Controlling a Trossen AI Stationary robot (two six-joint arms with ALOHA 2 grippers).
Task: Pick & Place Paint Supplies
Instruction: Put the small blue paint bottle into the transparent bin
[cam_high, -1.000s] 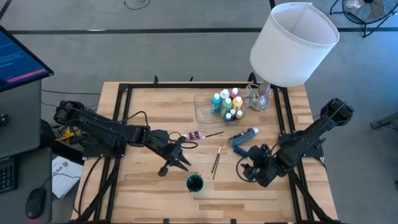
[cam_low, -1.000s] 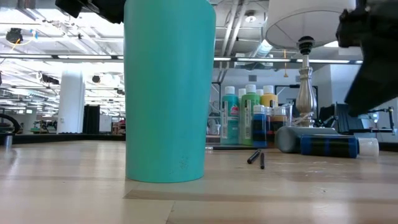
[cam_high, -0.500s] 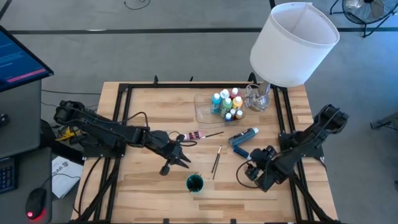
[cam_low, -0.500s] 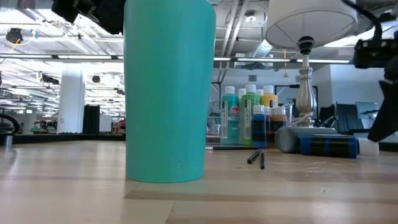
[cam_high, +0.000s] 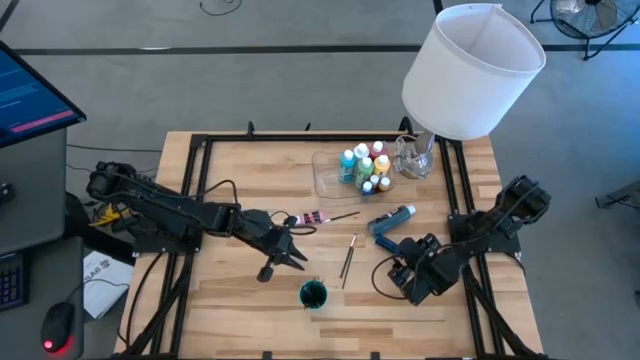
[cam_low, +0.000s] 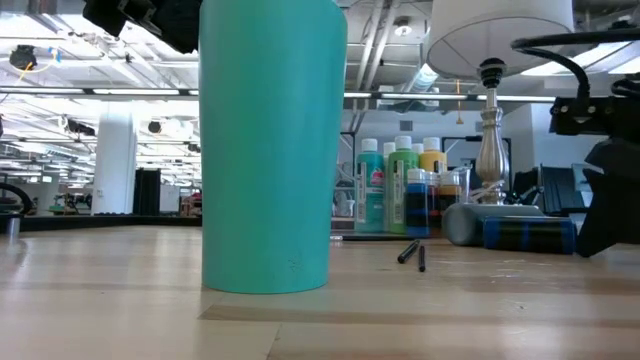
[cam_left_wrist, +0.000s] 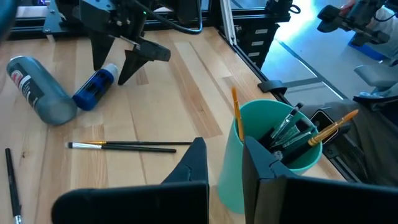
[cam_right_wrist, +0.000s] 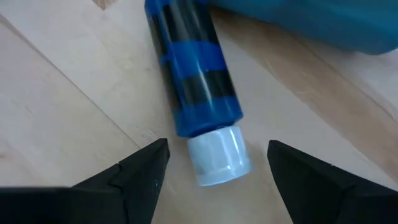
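One blue paint bottle (cam_right_wrist: 198, 93) lies on its side on the bench (cam_high: 240, 165), centre-right of the high view, just ahead of the right end effector (cam_right_wrist: 214, 168). Its fingers spread wide and empty, astride the white cap (cam_right_wrist: 219, 155); the long axis runs straight away from them. Left end effector (cam_high: 292, 262), shut, is farther.

- A pale wooden table (cam_high: 240, 170) with a black frame carries everything.
- A teal cup (cam_high: 313, 294) stands upright near the front edge, brushes inside it.
- Just behind the cup lie two thin dark brushes (cam_high: 348, 257).
- Behind and right of the cup, a blue bottle (cam_high: 399, 216) lies flat beside a grey-blue one (cam_high: 383, 238).
- Farther back stands a clear tray (cam_high: 335, 178) of upright bottles.
- A pink bottle (cam_high: 313, 217) lies behind the cup.
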